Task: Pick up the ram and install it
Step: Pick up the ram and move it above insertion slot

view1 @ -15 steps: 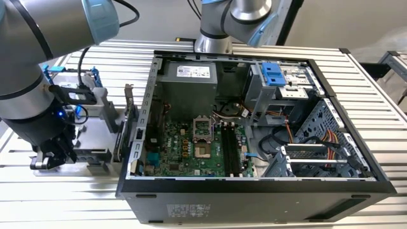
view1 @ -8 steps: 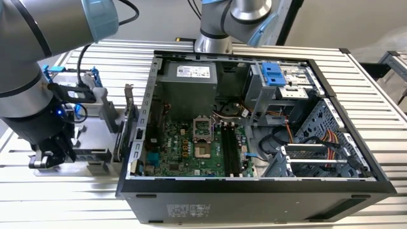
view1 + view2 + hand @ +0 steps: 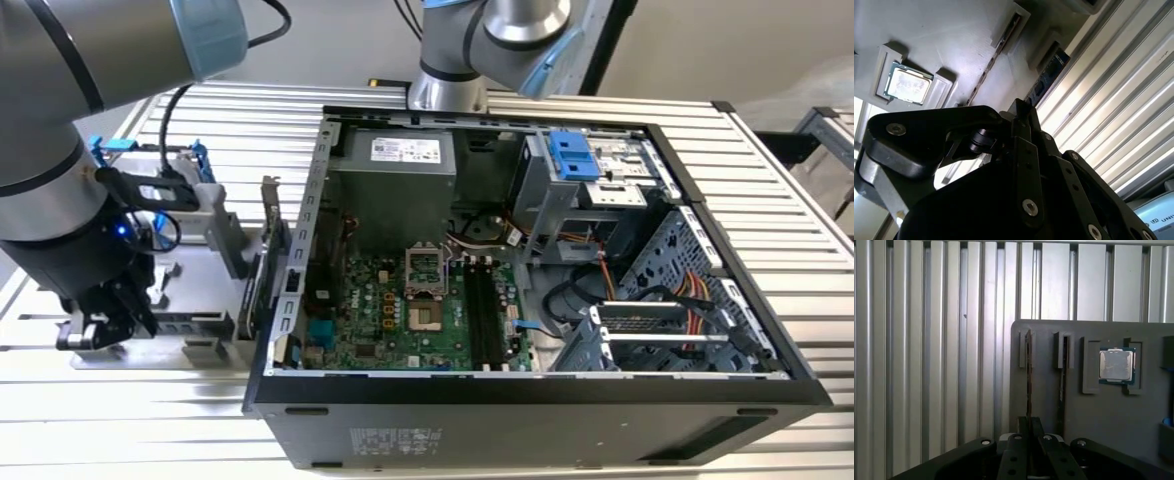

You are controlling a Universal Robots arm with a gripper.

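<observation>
Hung low over the grey tray [image 3: 1104, 425] on the ribbed desk [image 3: 787, 190], beside the open computer case [image 3: 534, 410]. Pinched the ram [image 3: 1029, 370], thin, dark, standing edge-up in its slot, between fingers [image 3: 1022, 426] pressed nearly together. Neighboured a second stick [image 3: 1063, 370] one slot over and a processor [image 3: 1116, 365] beyond.

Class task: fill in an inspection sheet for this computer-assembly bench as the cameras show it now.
Surface: slatted metal table, carrying an open computer case and a grey parts tray.
Job's things: ram on edge in a tray slot.
Clutter: second stick in the next slot; processor in a recess.
Grippers: gripper low over the tray, in line with the ram.
Cables: coloured wires inside the case.
Surroundings: plain wall.
</observation>
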